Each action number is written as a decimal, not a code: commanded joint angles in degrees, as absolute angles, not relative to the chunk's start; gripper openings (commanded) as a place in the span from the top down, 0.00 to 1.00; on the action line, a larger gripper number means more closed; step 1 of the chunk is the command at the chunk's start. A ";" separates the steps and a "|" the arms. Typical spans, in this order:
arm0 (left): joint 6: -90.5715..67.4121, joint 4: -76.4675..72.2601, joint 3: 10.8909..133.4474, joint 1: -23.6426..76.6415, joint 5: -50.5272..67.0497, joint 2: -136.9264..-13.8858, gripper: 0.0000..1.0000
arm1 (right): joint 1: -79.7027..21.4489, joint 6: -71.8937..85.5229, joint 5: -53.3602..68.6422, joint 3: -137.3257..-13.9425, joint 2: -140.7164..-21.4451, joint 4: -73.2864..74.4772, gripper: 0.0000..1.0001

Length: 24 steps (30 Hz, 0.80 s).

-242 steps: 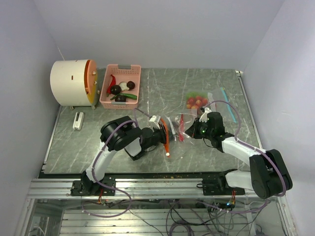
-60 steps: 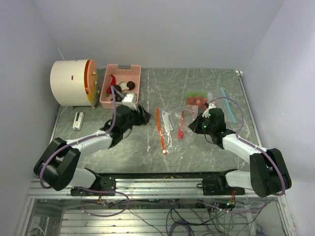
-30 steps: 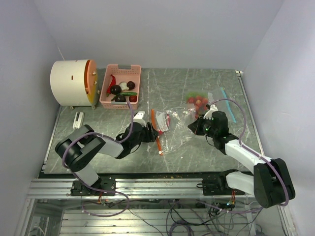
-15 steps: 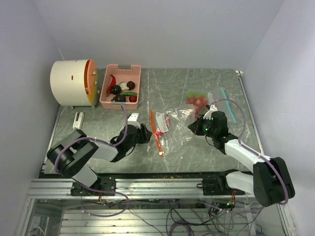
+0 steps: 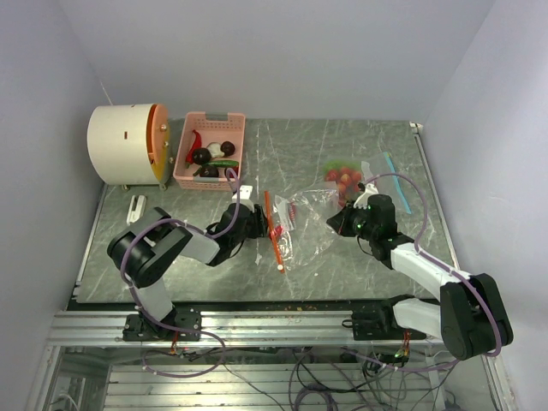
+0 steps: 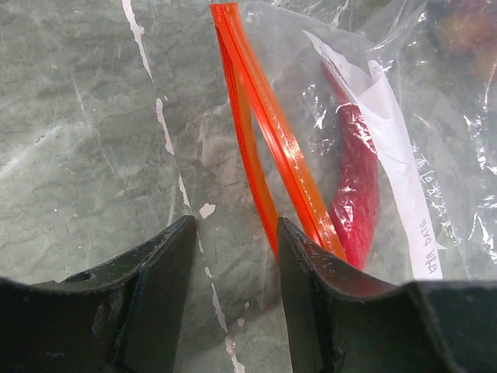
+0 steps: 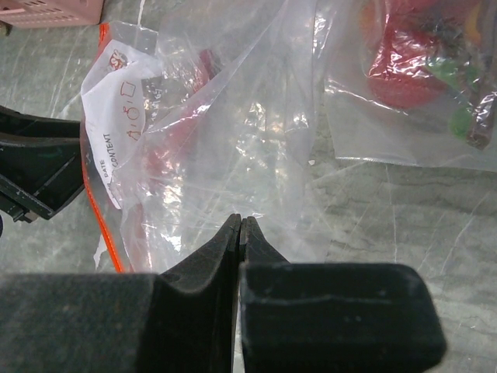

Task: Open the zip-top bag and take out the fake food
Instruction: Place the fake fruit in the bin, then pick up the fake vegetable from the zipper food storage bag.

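Observation:
The clear zip-top bag lies mid-table, its orange zip strip on its left side. Inside it a red chilli, a piece of the fake food, rests under a white label. My left gripper is open, low over the table at the zip strip, which runs past the inner face of its right finger; nothing is between the jaws. My right gripper is shut, pinching the bag's clear film at its right end.
A second bag of red and green toy food lies behind the right gripper, its zip strip blue. At the back left stand a pink basket holding more toy food and a white drum. A small white piece lies left.
The left gripper has come from beside the basket down to the bag's orange zip strip, drawing closer in the last half second. The right gripper keeps its pinch, barely moving.

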State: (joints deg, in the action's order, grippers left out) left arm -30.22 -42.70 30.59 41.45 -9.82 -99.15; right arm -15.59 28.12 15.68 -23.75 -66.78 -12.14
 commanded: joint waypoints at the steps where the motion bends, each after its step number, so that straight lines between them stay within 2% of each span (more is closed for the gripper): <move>1: -31.06 -46.59 30.95 41.31 -7.45 -99.28 0.44 | -15.67 27.63 15.61 -23.49 -66.62 -12.61 1.00; 8: -30.66 -45.66 29.87 41.60 -4.53 -93.75 0.45 | -15.65 27.77 15.71 -22.94 -67.21 -13.41 1.00; 24: -23.36 -41.18 31.65 48.88 -8.88 -94.16 0.37 | -15.65 27.71 16.16 -23.90 -67.53 -12.36 1.00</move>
State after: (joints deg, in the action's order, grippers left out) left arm -26.22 -41.21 30.30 47.11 -7.35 -93.45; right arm -15.59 28.12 15.94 -23.70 -68.05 -12.56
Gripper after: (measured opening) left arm 0.619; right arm 0.006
